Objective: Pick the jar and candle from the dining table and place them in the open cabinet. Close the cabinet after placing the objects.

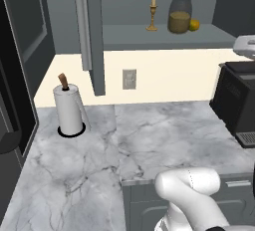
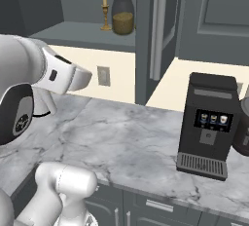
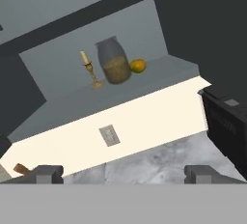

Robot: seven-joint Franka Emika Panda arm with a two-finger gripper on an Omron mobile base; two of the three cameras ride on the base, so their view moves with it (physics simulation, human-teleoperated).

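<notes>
The jar (image 1: 180,15) (image 2: 122,16) (image 3: 114,62), clear glass with olive-brown fill, stands upright on the inner shelf (image 1: 164,38) (image 3: 111,97) of the open dark cabinet (image 2: 82,32). Just left of it, apart from it, stands the candle (image 1: 153,12) (image 2: 105,11) (image 3: 89,69) on its brass holder. In the hand view my gripper (image 3: 124,174) is open and holds nothing; it hangs well back from the shelf and below it, over the marble counter. Its fingertips (image 3: 48,173) stand wide apart. The dining table is out of view.
A small orange-yellow fruit (image 1: 194,24) (image 3: 138,65) lies right of the jar. The cabinet door (image 1: 89,26) (image 2: 154,25) stands open, edge-on. On the counter (image 1: 164,135) are a paper towel roll (image 1: 68,109) and a black coffee machine (image 2: 209,122). A wall outlet (image 3: 109,135) sits below the shelf.
</notes>
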